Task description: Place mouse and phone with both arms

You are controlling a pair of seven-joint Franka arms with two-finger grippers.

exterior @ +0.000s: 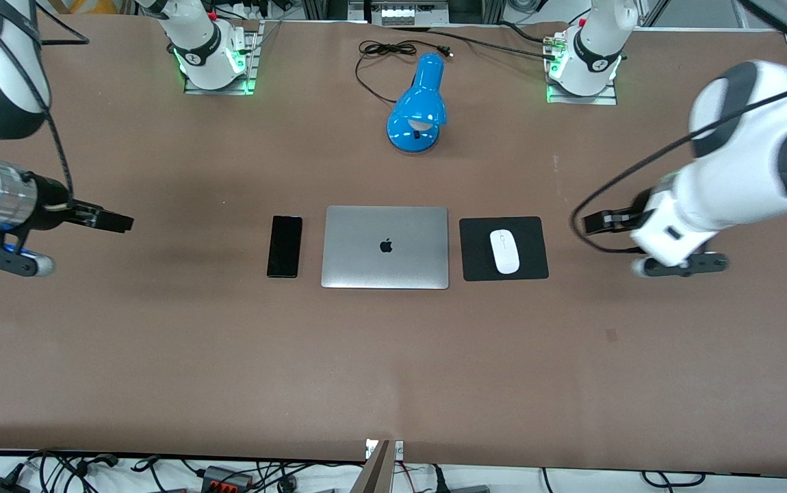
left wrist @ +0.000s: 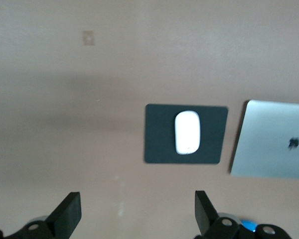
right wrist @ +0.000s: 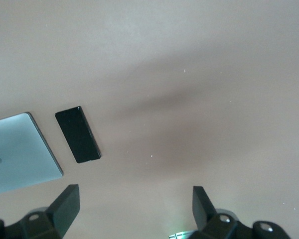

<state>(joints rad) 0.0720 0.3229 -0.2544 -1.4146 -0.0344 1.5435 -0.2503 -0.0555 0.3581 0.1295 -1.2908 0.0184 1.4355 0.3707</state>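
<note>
Both pincers (exterior: 109, 220) (exterior: 595, 221) hover open over, seemingly, brown table (exterior: 393, 356).

You have one phone (exterior: 284, 246), one mouse (exterior: 505, 251), one mouse pad (exterior: 504, 248), one closed laptop (exterior: 385, 247) and one blue desk lamp (exterior: 419, 106) on the tabletop (exterior: 393, 356). You also see two arms, each with one gripper: the left gripper (exterior: 602, 222) and the right gripper (exterior: 116, 221), so two grippers in all.
</note>
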